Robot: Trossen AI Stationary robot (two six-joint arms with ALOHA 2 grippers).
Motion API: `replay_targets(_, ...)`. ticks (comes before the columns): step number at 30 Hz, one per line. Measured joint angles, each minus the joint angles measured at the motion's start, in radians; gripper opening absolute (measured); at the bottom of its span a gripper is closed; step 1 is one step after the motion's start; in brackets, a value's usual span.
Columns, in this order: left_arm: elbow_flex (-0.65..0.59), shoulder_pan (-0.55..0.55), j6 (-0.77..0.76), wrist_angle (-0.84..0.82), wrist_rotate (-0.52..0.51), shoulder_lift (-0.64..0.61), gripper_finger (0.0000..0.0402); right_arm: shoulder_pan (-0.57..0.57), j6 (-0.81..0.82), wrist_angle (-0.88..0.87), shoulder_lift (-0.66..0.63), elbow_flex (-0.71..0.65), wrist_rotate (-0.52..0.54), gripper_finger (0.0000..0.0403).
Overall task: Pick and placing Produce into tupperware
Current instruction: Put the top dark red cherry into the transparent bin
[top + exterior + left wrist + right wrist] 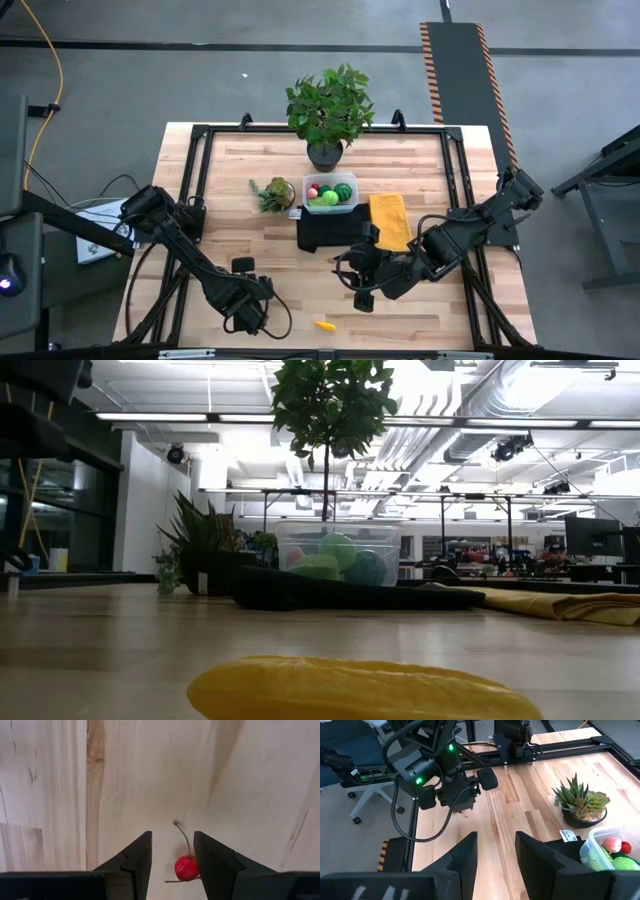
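High view gives us the layout: the tupperware (331,193) sits on a black cloth (325,231) at mid-bench, holding green and red produce (330,193), with a yellow cloth (391,220) beside it and a yellow piece (325,325) lying alone near the front edge of the bench (420,160). Only the left wrist view shows us a red cherry (186,867) with its stem, lying between the spread fingers of the left pincer (172,865), not yet pinched. Our right pincer (496,855) hovers with its fingers apart and nothing between them; its view adds a small spiky plant (580,802) near the tupperware (610,851). Low view fills with the yellow piece (360,688).
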Motion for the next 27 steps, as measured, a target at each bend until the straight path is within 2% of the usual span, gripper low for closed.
replay_targets(8, 0.000, -0.001, -0.023, 0.012, 0.015, 0.000, 0.0133, 0.000, 0.000, 0.000, 0.000, 0.000, 0.000, 0.0124)
replay_targets(13, 0.000, -0.022, 0.076, 0.021, 0.016, 0.000, 0.0133, 0.000, 0.000, 0.001, 0.000, 0.000, 0.000, 0.0124)
replay_targets(27, 0.000, -0.019, -0.084, 0.022, 0.024, 0.003, 0.0133, 0.000, 0.000, 0.002, 0.000, 0.000, 0.001, 0.0124)
